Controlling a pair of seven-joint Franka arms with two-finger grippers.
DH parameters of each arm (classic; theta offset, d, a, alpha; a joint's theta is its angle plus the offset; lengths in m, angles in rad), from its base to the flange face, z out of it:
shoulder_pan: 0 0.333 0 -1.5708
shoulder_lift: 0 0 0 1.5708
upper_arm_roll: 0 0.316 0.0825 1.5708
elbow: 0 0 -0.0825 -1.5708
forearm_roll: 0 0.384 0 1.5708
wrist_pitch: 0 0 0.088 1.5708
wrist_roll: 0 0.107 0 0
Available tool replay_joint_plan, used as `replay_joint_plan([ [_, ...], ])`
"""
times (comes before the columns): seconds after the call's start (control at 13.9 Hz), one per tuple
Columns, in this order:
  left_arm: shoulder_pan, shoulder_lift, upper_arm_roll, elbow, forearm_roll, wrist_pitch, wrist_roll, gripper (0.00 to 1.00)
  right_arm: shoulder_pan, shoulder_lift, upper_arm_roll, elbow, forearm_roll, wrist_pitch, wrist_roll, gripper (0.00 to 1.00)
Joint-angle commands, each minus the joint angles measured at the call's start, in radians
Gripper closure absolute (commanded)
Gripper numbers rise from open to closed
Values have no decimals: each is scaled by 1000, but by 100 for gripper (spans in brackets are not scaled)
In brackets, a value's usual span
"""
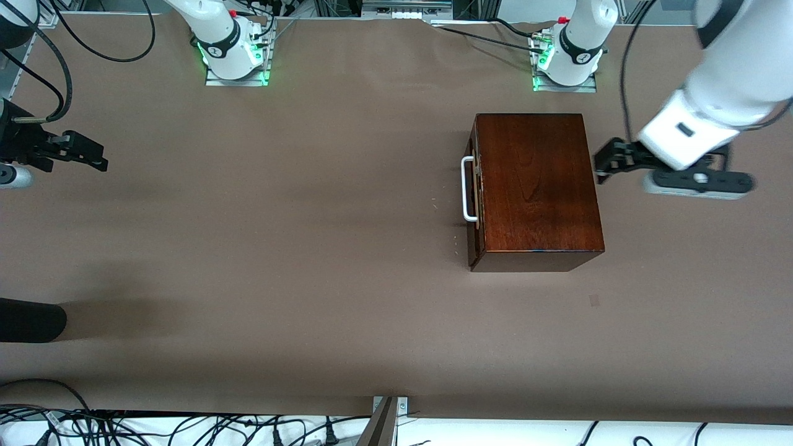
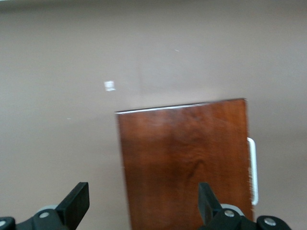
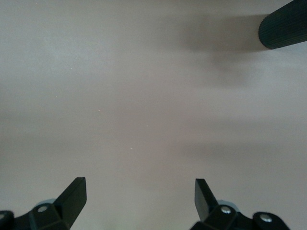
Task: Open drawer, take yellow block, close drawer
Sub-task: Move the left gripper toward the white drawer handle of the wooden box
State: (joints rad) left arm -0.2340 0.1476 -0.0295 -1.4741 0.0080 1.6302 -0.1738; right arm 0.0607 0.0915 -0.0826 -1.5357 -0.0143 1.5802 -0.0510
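Note:
The glossy dark wooden box (image 1: 538, 186) stands on the table toward the left arm's end. Its drawer (image 1: 474, 192) is shut, with the white U-shaped handle (image 1: 467, 189) on the side facing the right arm's end. The yellow block is hidden. My left gripper (image 1: 606, 162) is open and empty, beside the box's edge away from the handle. In the left wrist view part of the box top (image 2: 184, 163) shows between the open fingers of the left gripper (image 2: 142, 201), and the handle shows off to the right. My right gripper (image 1: 90, 155) is open and empty, waiting over the table's right-arm end; it also shows in its own wrist view (image 3: 140, 196).
A black cylindrical object (image 1: 31, 322) pokes in at the table's right-arm end, nearer the front camera, and it also shows in the right wrist view (image 3: 284, 25). A small pale mark (image 1: 594, 300) lies on the brown tabletop nearer the camera than the box. Cables run along the table's near edge.

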Motion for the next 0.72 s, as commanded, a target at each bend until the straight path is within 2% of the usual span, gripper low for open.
replay_joint_plan([
  [0.0,-80,52,10,17,-54,-12,-79,0,-13,-10,7,5,14,-3,-12,0],
  [0.22,-177,118,10,17,-62,-10,-174,0,-13,-10,7,5,14,-3,-12,0],
  [0.5,-375,210,11,18,-77,0,-383,0,-13,-10,7,5,14,-3,-12,0],
  [0.65,-380,243,10,18,-82,8,-383,0,-13,-10,7,5,14,-3,-12,0],
])
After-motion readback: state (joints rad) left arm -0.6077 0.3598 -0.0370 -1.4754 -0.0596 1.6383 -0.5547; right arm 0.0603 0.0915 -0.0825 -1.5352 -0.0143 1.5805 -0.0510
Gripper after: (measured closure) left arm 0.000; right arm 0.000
